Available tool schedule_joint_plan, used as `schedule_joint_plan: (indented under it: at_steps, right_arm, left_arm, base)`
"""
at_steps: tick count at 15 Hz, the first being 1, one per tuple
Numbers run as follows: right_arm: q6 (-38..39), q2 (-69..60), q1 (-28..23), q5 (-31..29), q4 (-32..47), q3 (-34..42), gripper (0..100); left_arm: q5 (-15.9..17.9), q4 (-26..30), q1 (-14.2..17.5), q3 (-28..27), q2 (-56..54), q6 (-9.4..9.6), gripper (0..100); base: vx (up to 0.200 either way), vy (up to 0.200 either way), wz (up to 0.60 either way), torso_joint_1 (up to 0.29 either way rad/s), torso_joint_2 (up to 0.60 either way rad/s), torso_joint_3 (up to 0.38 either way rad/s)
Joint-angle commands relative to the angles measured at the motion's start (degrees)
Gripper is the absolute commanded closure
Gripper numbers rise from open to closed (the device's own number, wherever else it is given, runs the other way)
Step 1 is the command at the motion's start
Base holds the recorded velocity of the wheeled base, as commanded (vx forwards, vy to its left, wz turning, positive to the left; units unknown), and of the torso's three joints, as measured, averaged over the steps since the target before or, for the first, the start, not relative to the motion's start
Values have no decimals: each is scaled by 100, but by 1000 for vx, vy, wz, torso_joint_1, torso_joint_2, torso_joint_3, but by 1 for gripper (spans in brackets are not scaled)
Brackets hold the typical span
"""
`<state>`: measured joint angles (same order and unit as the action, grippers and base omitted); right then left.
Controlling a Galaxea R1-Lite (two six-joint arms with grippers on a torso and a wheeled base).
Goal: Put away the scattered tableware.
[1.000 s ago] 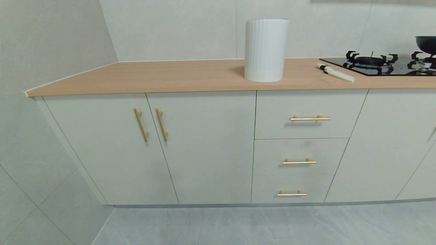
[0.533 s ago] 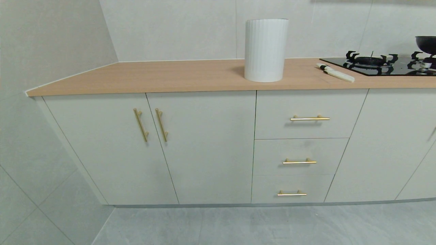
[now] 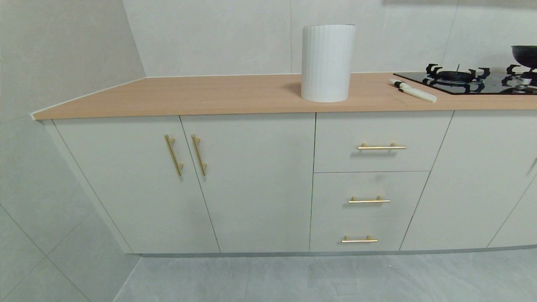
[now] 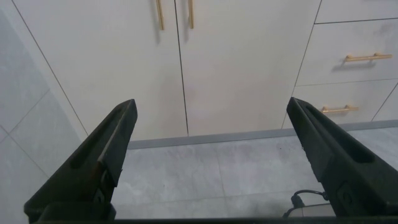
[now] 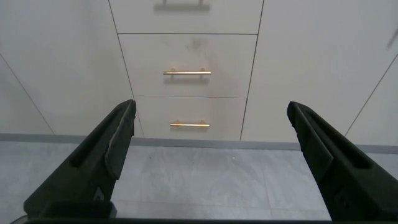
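A white knife (image 3: 413,89) with a dark band on its handle lies on the wooden counter (image 3: 201,94), just left of the hob. A tall white ribbed canister (image 3: 327,62) stands on the counter left of the knife. My left gripper (image 4: 211,106) hangs low before the double cabinet doors, open, with nothing between its fingers. My right gripper (image 5: 211,106) hangs low before the drawer stack, also open and holding nothing.
A black gas hob (image 3: 470,79) with a dark pan (image 3: 525,53) sits at the counter's right end. Three drawers (image 3: 373,167) with gold handles (image 3: 381,147) are below the canister; double doors (image 3: 184,180) lie to their left. A wall closes the left side; grey floor (image 3: 293,277) lies in front.
The whole head view has shifted down by a few pixels, so the camera moved slightly. Nothing on the counter has moved.
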<state>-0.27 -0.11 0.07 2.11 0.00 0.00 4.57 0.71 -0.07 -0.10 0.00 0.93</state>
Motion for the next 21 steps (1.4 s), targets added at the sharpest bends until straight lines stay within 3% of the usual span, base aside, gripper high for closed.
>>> schedule_joint_plan:
  at_steps: [1, 21]
  right_arm:
    - [0, 11, 1, 0, 0, 0, 0]
    - [0, 11, 1, 0, -9, 0, 0]
  left_arm:
    - [0, 0, -1, 1, 0, -5, 0]
    - [0, 0, -1, 1, 0, -5, 0]
  base:
    - [200, 0, 0, -2, -7, -2]
    - [200, 0, 0, 2, 3, 2]
